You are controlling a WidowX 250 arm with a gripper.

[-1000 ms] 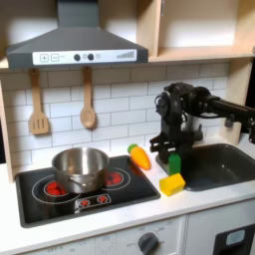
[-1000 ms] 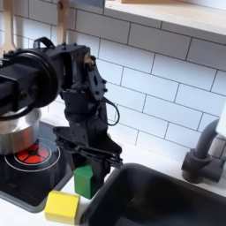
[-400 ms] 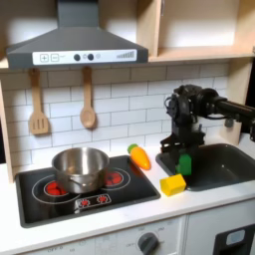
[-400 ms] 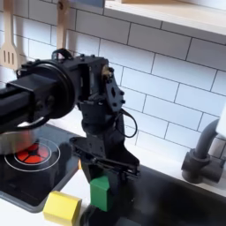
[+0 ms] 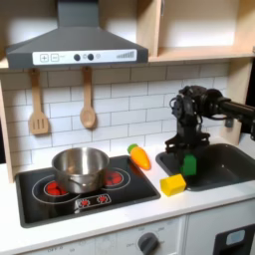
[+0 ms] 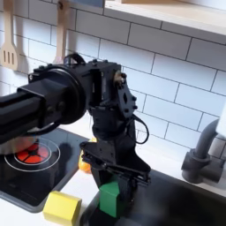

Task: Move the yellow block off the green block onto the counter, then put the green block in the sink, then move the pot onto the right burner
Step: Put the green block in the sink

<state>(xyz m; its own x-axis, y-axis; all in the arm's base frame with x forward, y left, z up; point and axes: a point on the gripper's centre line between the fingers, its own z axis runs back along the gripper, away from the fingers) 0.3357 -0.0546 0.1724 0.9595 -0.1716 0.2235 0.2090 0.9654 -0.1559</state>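
Observation:
My gripper [image 5: 188, 162] [image 6: 110, 196] is shut on the green block [image 5: 189, 165] [image 6: 109, 199] and holds it in the air at the sink's near-left edge. The yellow block [image 5: 173, 184] [image 6: 62, 208] lies on the white counter [image 5: 110, 217] beside the stove, just to the left of the gripper in both exterior views. The dark grey sink [image 5: 227, 165] [image 6: 190, 207] opens to the right of the gripper. The steel pot [image 5: 80, 169] stands between the two burners of the black stove [image 5: 75, 189], far left of the arm in the first exterior view.
An orange carrot toy [image 5: 140, 156] lies on the counter behind the yellow block. The right burner [image 5: 116, 178] is bare. A dark faucet [image 6: 201, 157] rises behind the sink. A wooden spatula [image 5: 38, 104] and a spoon [image 5: 88, 102] hang on the tiled wall under the hood.
The arm has carried the green block slightly rightward at the sink's edge. The yellow block, pot and carrot have stayed put.

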